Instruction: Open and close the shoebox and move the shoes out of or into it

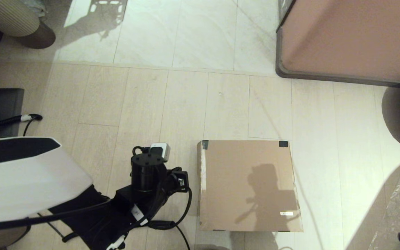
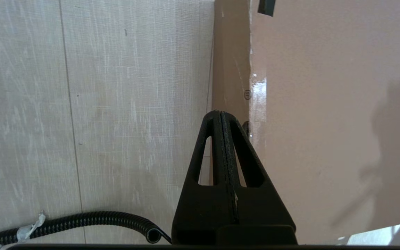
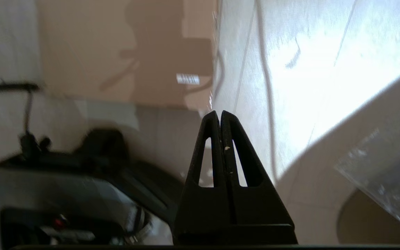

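Shoebox point(image 1: 248, 185) on floor point(image 1: 186, 104); left pincer point(image 2: 221, 116) beside its left edge.

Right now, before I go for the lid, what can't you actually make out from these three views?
- Shoes: in no view; the shoebox lid lies flat, hiding its inside.
- Left gripper: head view shows only the arm's wrist; the fingertips are hidden beneath it. Its wrist view shows it shut beside the box edge; contact unclear.
- Right gripper: only its tip shows in the head view.
- White label: text too small; blurred in the right wrist view.
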Motion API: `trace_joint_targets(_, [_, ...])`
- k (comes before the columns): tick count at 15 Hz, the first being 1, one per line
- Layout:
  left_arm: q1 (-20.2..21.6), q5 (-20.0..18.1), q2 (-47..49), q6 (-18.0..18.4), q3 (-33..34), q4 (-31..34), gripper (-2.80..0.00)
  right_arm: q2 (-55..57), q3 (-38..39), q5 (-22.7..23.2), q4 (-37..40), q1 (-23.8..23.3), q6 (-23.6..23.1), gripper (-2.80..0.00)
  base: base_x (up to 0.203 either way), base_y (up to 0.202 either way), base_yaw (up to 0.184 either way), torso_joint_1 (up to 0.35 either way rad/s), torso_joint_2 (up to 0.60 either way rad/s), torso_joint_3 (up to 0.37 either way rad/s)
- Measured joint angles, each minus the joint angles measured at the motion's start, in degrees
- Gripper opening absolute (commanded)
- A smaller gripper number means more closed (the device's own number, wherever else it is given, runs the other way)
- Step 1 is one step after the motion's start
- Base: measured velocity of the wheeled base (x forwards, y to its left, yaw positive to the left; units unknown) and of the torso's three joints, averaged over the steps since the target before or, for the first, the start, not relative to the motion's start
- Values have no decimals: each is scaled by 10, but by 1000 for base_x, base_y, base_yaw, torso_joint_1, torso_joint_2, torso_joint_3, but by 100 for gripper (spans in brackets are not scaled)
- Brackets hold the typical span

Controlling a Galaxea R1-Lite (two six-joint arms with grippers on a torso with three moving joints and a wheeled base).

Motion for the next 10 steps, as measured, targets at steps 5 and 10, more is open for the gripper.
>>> trace_joint_targets(5, [3, 0, 17, 0, -40, 0, -280, 175, -17, 9, -97, -11, 13, -280, 0, 0, 0, 0, 0, 0])
trace_joint_targets(10, [8, 0, 60, 2, -111, 0, -280, 428, -14, 35, -335, -43, 11, -280, 0, 0, 0, 0, 0, 0])
